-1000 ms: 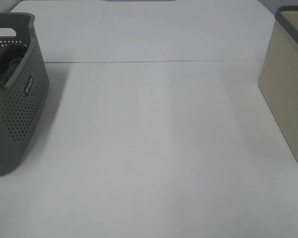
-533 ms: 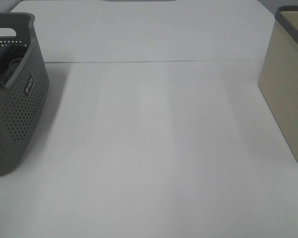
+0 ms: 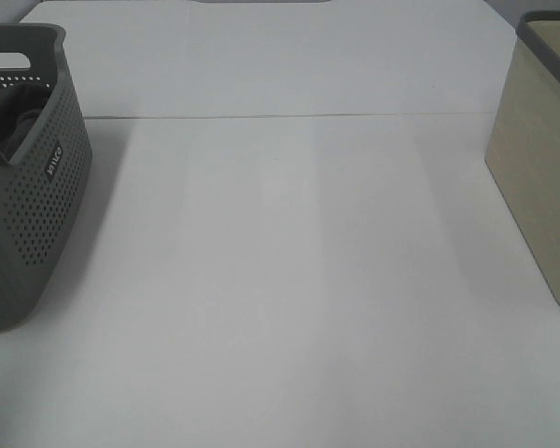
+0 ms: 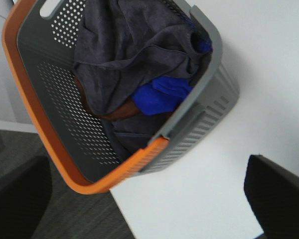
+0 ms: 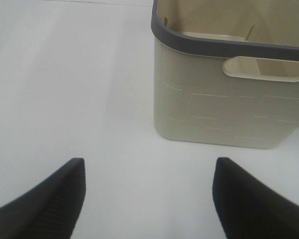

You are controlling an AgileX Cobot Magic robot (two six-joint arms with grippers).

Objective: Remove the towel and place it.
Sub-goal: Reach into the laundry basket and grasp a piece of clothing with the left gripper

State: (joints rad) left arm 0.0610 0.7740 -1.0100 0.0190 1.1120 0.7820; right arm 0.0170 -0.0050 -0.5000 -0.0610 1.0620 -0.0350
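The towel (image 4: 134,50), dark charcoal and crumpled, lies on top of other cloths inside the grey perforated basket (image 4: 214,94). In the exterior high view a dark fold of the towel (image 3: 7,114) shows over the rim of the basket (image 3: 33,205) at the far left. My left gripper (image 4: 149,196) hovers above the basket's near corner, open, with nothing between its fingers. My right gripper (image 5: 148,196) is open over bare table in front of the beige bin. Neither gripper shows in the exterior high view.
A blue cloth (image 4: 162,94) and a brown one (image 4: 122,110) lie under the towel. The basket has an orange rim (image 4: 35,114) on one side and stands near the table's edge, with dark floor beyond. A beige bin (image 5: 229,109) with a dark rim stands at the right (image 3: 541,177).
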